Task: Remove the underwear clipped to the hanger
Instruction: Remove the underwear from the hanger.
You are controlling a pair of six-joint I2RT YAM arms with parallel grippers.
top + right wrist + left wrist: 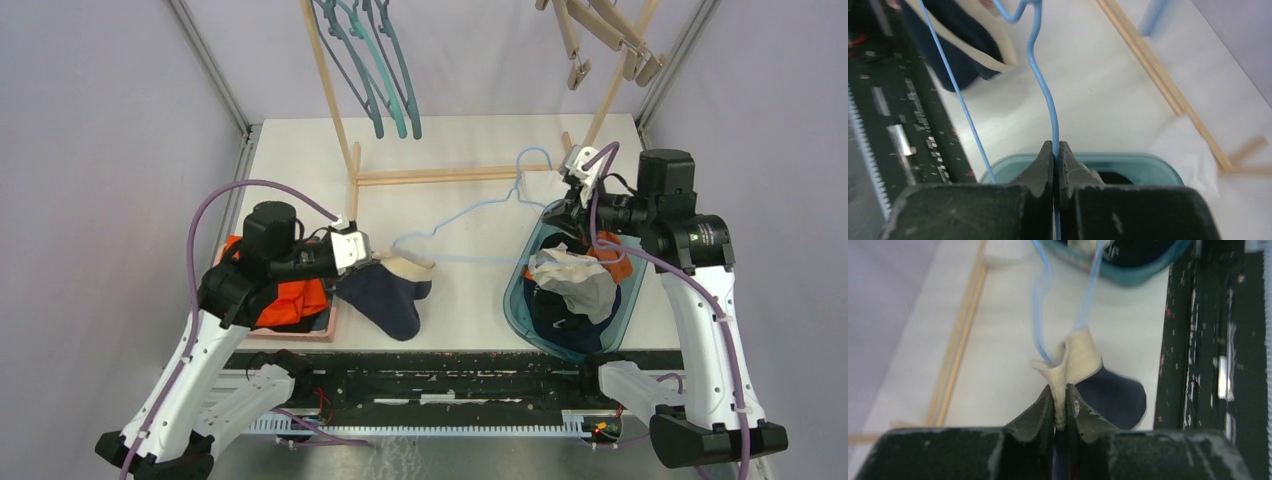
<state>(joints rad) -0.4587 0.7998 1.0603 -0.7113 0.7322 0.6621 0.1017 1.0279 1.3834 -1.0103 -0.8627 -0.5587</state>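
Nearest you, on the left, the pink tray (330, 330) with the bright orange folded cloth (300, 300) sits under the left arm. Leave that alone, it's not part of the job.

Just past it, your left gripper (1060, 390) has its fingers pressed together on the cream waistband (1080, 357) of the soft navy underwear (390, 295). The garment hangs above the white table (460, 140), and its waistband wraps the left end of the pale blue wire hanger (470, 215). You can't make out the clip itself from here.

On the right, the teal plastic bin (515, 300) holds a heap of grey, orange and dark garments.

Further back, your right gripper (1055, 147) pinches the hanger's right shoulder wire, fingers closed tight on it, above the bin's far end.

Handling-wise, that cloth looks light, limp and stretchy. It will probably give before it releases, so the waistband, the firmest band, is the sensible place to hold, close to where it meets the wire. The wire looks thin and springy and may flex or swing, so bracing it with the right gripper seems wise.

At the back stand the wooden rack (450, 177), the teal hangers (385, 70) and the wooden clothes pegs (600, 35), well apart from the action.
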